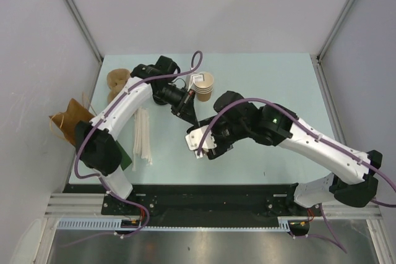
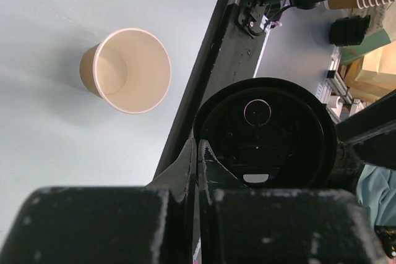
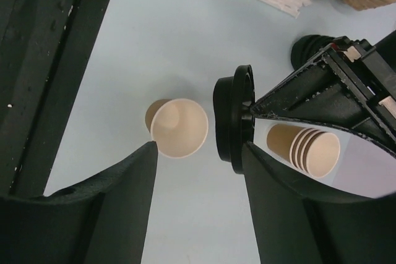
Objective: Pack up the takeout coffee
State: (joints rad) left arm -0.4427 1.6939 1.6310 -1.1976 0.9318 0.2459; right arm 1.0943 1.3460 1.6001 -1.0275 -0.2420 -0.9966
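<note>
A pale teal surface (image 1: 266, 72) boxed in by grey walls carries the job. The cup (image 3: 178, 127) stands upright and open near the middle, its cream inside showing and no lid on it. In the top view it is hidden under the right arm.

Its lid (image 2: 266, 134) is off the surface, pinched at the rim by the left end effector (image 2: 197, 153), whose jaws are closed tight on that edge. Held by the rim and turned on edge, the lid has its whole face free. I judge that suits lowering it onto the cup's mouth with no fingers in the way. It hangs just beside the cup, not over it.

The right end effector (image 3: 199, 146) hangs above the cup with jaws apart, gripping nothing that I can see. The gap is narrower than the cup. That pose reads as getting ready to take the lid from the left end effector.

The stack (image 1: 203, 86) of nested cups sits close by the lid, near enough to be knocked. Straws (image 1: 143, 134) lie well to the left. Packing hasn't begun: capping comes first.
</note>
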